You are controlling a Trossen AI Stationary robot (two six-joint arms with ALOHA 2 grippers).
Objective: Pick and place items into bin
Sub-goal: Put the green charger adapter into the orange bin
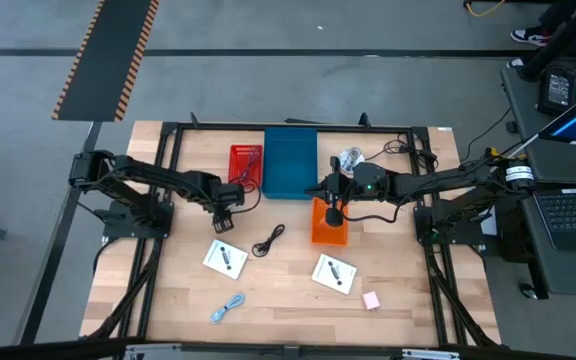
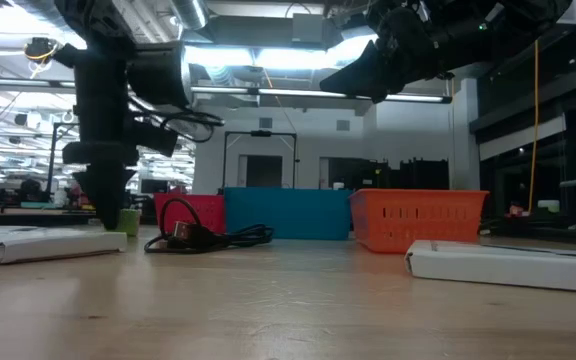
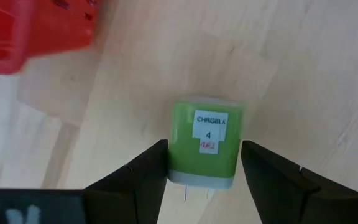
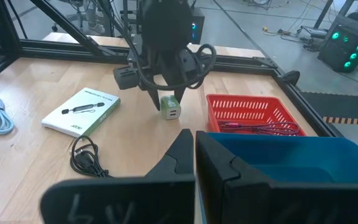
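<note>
Wooden surface (image 1: 278,290) carries a green charger (image 3: 205,142) standing between the left hand's (image 3: 205,168) spread fingers; whether they touch it is hard to judge. Beyond that hand sits a red basket (image 4: 253,115). Higher up, the right hand (image 4: 194,149) hangs clenched and empty near the blue bin (image 1: 290,162), an orange basket (image 1: 330,228) beneath it.

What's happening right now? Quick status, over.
Left end effector open, straddling green charger on the table, not yet gripped. Right end effector shut, hovering near the blue bin. Nothing in the way.
</note>
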